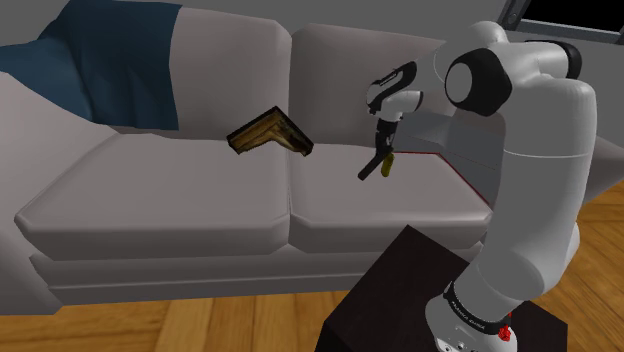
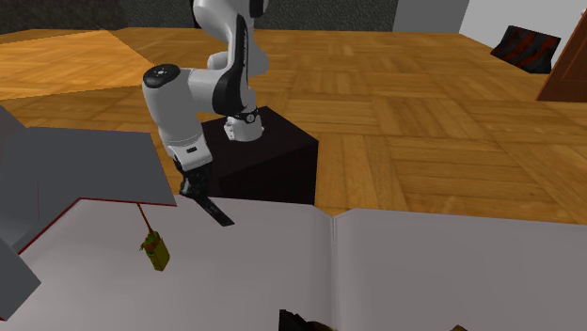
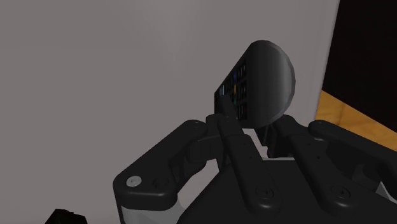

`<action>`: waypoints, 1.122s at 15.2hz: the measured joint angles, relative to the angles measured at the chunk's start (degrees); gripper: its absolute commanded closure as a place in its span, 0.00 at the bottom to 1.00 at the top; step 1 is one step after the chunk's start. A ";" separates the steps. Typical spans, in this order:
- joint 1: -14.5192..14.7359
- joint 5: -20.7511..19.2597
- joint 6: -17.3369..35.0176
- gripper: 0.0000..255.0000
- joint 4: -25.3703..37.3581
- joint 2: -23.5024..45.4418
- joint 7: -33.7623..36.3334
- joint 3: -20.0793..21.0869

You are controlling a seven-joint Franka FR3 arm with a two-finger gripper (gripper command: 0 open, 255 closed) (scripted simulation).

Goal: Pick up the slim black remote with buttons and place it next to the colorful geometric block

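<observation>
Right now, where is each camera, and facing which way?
Shoulder view: beside the black box stand, looking down over the grey sofa; white arm shows.
Second exterior view: across the sofa, facing arm and stand.
Wrist view: on the wrist, looking along the black gripper at the slim black buttoned remote.
All share the remote.

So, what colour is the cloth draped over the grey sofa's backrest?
Dark blue; the draped cloth shows best in the shoulder view.

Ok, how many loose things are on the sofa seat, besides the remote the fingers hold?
2. A brown angled block by the backrest, and a small olive thing on the cushion near the held remote. The arm may hide others.
</observation>
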 measured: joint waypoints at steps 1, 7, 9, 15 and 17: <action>-0.08 0.26 0.63 1.00 -0.26 0.42 -0.16 0.14; -0.68 1.81 3.89 1.00 -1.08 3.12 -1.09 1.03; -0.91 2.41 5.10 1.00 -1.34 4.15 -1.41 1.40; -1.81 4.07 8.27 1.00 -1.39 7.08 -2.45 2.34; -2.32 4.82 9.71 1.00 -1.66 8.38 -3.13 2.81</action>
